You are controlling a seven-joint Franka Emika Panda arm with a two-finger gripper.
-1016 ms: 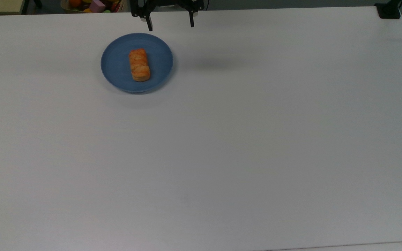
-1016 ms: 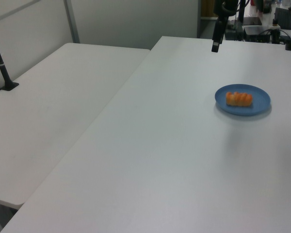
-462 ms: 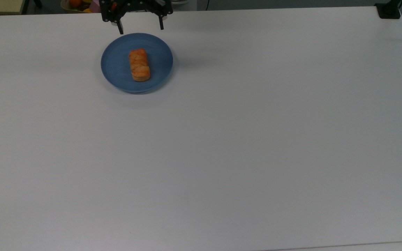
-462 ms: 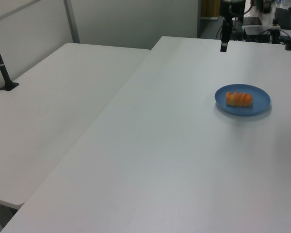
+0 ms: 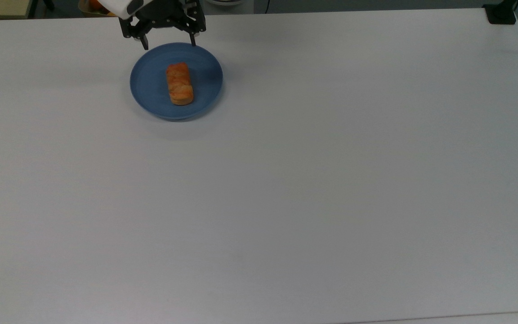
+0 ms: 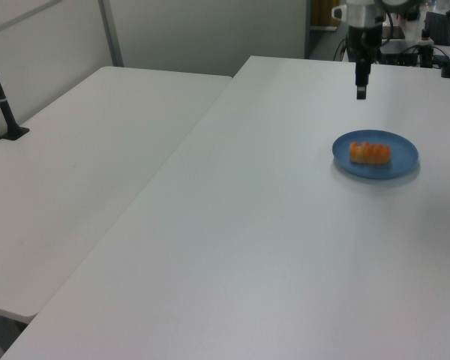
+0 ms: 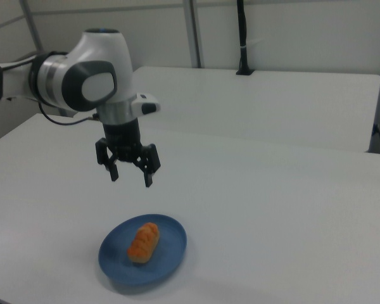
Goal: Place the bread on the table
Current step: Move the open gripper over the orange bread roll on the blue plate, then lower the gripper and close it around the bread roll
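Note:
The bread (image 5: 179, 83), a small golden-orange loaf with a ridged top, lies in the middle of a round blue plate (image 5: 149, 92) on the white table (image 5: 313, 189). In the right view the bread (image 7: 144, 241) rests on the plate (image 7: 171, 250) at the bottom. My gripper (image 5: 168, 45) hangs open above the plate's far rim in the top view, well above the bread and touching nothing. The right view has the gripper (image 7: 131, 176) with both fingers spread, and in the left view the gripper (image 6: 361, 91) hovers above and to the left of the bread (image 6: 370, 153).
A second white table (image 6: 82, 157) adjoins on the left view's left, with a black post (image 6: 0, 90) clamped to it. A black mount (image 5: 501, 13) sits at the top view's upper right corner. Coloured items (image 5: 92, 4) lie beyond the far edge.
The gripper has moved toward the top view's left and come down nearer the plate, from beside it to over its far rim. Bread and plate have not moved.

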